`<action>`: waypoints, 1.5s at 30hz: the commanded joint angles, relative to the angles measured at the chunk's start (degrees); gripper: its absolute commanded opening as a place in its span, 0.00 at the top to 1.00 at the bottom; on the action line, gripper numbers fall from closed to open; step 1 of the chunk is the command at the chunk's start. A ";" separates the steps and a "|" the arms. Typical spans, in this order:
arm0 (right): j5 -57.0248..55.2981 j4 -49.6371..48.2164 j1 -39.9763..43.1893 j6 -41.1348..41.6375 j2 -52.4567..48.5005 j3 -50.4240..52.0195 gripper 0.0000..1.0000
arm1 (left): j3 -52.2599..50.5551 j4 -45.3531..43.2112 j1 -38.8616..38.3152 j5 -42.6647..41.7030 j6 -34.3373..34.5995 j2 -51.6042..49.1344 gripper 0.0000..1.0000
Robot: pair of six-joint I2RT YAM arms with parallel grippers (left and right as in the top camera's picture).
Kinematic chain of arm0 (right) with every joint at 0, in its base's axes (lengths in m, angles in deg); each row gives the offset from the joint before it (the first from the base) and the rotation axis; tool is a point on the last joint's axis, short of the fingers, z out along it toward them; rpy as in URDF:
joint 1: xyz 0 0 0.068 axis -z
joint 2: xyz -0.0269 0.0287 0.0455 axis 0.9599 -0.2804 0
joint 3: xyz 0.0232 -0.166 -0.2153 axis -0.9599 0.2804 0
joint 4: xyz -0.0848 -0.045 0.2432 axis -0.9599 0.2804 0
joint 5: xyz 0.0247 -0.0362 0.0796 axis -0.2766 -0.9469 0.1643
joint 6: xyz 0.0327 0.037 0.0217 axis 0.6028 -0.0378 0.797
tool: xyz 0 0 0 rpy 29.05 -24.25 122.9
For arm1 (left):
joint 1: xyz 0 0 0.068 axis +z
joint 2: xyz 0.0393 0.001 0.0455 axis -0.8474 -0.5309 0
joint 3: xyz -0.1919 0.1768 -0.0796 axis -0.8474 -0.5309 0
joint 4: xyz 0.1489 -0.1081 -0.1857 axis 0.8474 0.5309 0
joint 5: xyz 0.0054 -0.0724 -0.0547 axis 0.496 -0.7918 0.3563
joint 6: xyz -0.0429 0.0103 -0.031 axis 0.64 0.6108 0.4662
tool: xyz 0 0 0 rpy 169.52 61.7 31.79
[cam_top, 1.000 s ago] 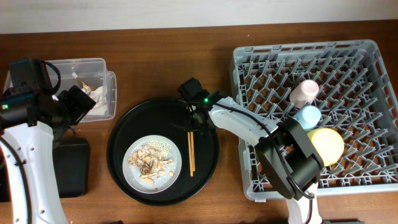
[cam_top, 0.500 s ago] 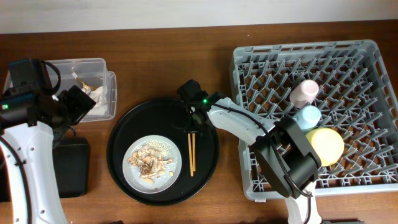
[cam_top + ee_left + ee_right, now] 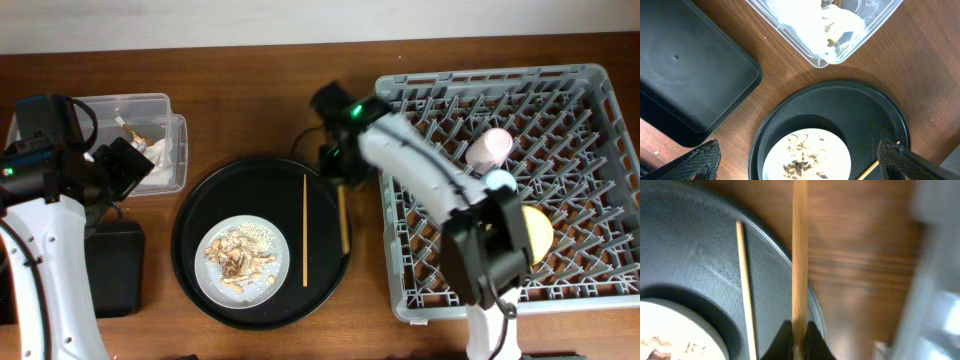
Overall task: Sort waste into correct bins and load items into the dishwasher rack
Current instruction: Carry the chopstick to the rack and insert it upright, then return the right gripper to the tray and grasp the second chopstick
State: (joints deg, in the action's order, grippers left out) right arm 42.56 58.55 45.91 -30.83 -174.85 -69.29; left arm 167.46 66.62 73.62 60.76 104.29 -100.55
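right gripper (image 3: 799,330) clamped on thin wooden chopstick (image 3: 800,255), motion-blurred | second chopstick (image 3: 746,290) flat on matte round black tray (image 3: 690,255), at its 3 o'clock | left gripper (image 3: 800,160) spread wide, tips cut off

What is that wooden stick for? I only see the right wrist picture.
Observer: It is a chopstick. From overhead, the right gripper holds it over the edge of the round black tray, beside the dishwasher rack.
Operator: Is anything in that rack?
Observer: Yes, a pink cup and a yellow saucer, which is partly behind the arm.
Operator: And the other arm?
Observer: The left gripper is open and holds nothing. It is near the clear box, which holds wrappers.
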 commanded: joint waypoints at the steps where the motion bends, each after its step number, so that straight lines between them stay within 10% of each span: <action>1: -1.14 7.52 6.84 -11.23 3.54 -8.72 0.96 | 0.17 0.09 0.13 0.20 0.31 -0.02 0.01; 7: -0.68 14.93 19.04 -27.69 3.39 -9.84 0.96 | 0.17 0.09 0.13 0.20 0.31 -0.02 0.01; 25: -3.82 10.05 27.89 -32.09 0.81 -8.76 0.94 | 0.17 0.11 0.13 0.20 0.31 -0.02 0.01; 30: -3.72 10.14 27.89 -31.93 0.81 -8.76 0.38 | 0.17 0.09 0.13 0.20 0.31 -0.02 0.01; 39: 19.10 11.80 24.26 -29.81 0.81 -8.76 0.35 | 0.17 0.11 0.13 0.20 0.31 -0.02 0.01; 45: 13.90 10.95 13.00 -15.06 0.81 -8.44 0.35 | 0.17 0.11 0.13 0.20 0.31 -0.02 0.00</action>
State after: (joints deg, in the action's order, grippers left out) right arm 57.14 69.94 65.40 -55.35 -173.54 -78.25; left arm 167.46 66.62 73.62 60.76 104.29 -100.57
